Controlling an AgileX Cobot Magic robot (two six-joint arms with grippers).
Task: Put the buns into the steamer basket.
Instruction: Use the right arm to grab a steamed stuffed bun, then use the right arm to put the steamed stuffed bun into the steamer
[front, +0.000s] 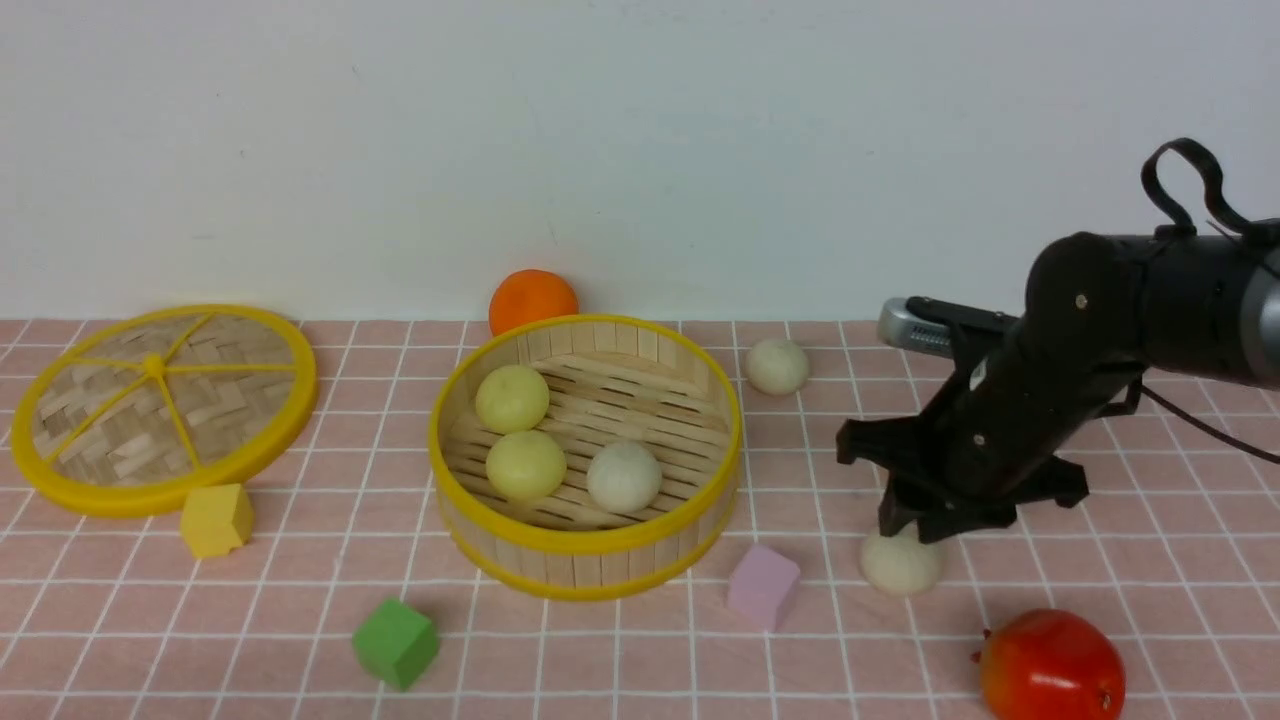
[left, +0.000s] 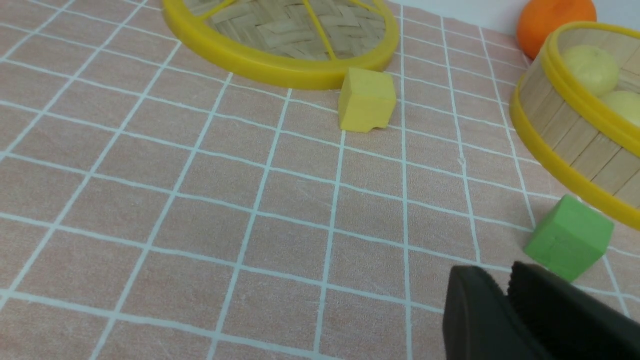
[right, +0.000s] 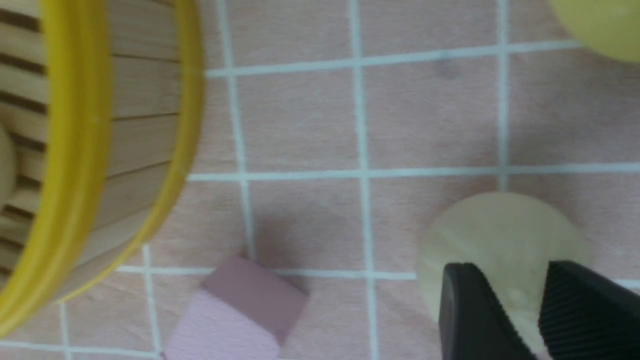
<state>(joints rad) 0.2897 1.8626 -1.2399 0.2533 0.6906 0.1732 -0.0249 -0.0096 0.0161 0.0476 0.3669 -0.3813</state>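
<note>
Nearest us, the left tool (left: 507, 280) hangs well above the tabletop (left: 150, 200), jaws all but together on nothing. The right tool (front: 910, 533) is down on the off-white bun (front: 900, 568) lying between the red fruit (front: 1050, 668) and the pink cube (front: 763, 585), jaws straddling only its crown, and we cannot tell whether they grip; so shallow a hold on a smooth dome may squirt it free to roll off. Beyond, the basket (front: 585, 568) holds three buns (front: 623, 476), and its near wall could catch a low carry.

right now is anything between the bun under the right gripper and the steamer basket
Only the pink cube lies roughly between that bun and the steamer basket, slightly nearer the robot than the straight line. A lifted bun should likely clear it.
</note>
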